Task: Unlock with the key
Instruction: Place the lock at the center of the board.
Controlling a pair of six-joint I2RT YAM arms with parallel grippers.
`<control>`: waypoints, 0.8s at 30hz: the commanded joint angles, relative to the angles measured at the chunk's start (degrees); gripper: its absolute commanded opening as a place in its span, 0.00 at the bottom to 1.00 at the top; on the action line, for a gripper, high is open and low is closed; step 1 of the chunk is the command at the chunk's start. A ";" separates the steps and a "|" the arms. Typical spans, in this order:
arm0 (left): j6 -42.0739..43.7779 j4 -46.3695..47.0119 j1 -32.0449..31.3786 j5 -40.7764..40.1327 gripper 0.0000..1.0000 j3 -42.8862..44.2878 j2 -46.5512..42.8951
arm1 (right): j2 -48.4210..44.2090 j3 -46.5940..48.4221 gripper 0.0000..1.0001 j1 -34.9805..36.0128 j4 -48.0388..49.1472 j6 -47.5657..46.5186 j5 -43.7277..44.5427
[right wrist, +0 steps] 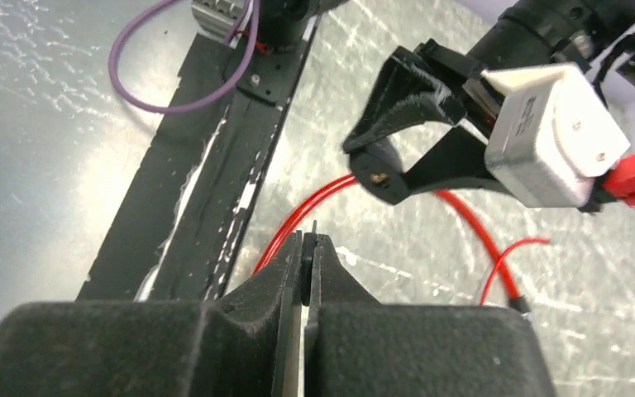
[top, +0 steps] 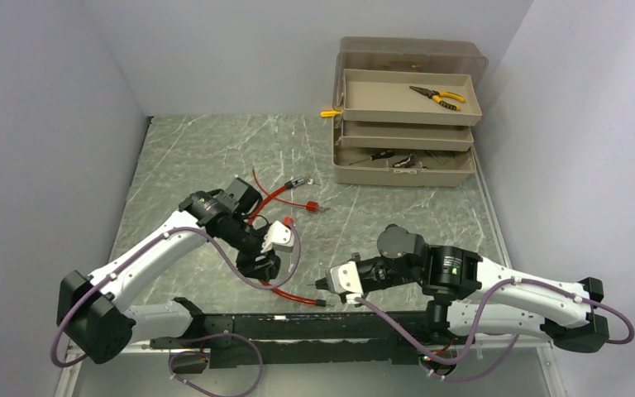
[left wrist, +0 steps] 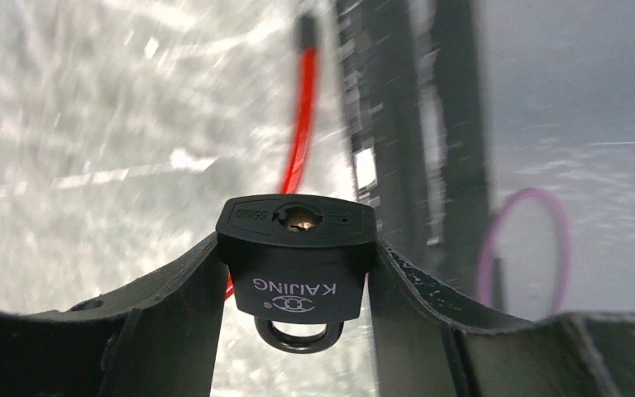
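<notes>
Padlock (left wrist: 296, 260) is up off the table (top: 215, 149), pinched across its body in the left gripper (left wrist: 296, 248). The jaws are roughly halfway apart and snug on both edges. The shackle points back toward the wrist and the keyhole (left wrist: 300, 217) faces out. Why would it hold it that way round? (mako)

Looks like it's presenting the lock to the other arm. The right gripper (right wrist: 307, 248) is squeezed almost closed on a thin sliver poking past its tips. That's most likely the key (right wrist: 314, 230), edge-on and aimed at the brass slot, near it but clearly apart. With the lock lifted, the key probably gets a straight run in, clear of the red cable (left wrist: 302, 124) lying on the marble. Whether the blade lines up with the slot is too small to tell. (jdr)
</notes>
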 commanded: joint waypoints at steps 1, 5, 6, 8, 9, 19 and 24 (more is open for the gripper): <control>-6.16 23.94 3.53 -13.20 0.00 -9.55 -1.74 | -4.01 -4.99 0.00 -0.26 4.65 8.88 5.35; -3.37 32.72 3.31 -16.14 0.00 -16.23 -1.05 | -6.68 -8.44 0.00 -1.31 12.28 15.59 6.25; -2.83 34.09 3.30 -16.61 0.00 -16.83 0.34 | -7.13 -9.10 0.00 -1.71 13.72 17.03 6.31; -2.75 37.30 3.30 -17.28 0.00 -18.21 3.14 | -7.85 -10.20 0.00 -2.41 16.28 19.79 6.66; -2.08 39.33 3.24 -16.99 0.01 -19.64 3.80 | -7.96 -10.37 0.00 -2.88 17.17 21.16 6.72; -3.75 41.89 1.57 -19.25 0.98 -20.60 -1.09 | -8.50 -11.09 0.00 -13.49 20.68 33.41 1.23; -7.38 35.29 2.90 -15.00 0.99 -11.45 -8.15 | -5.90 -9.06 0.00 -21.01 19.75 40.25 -2.96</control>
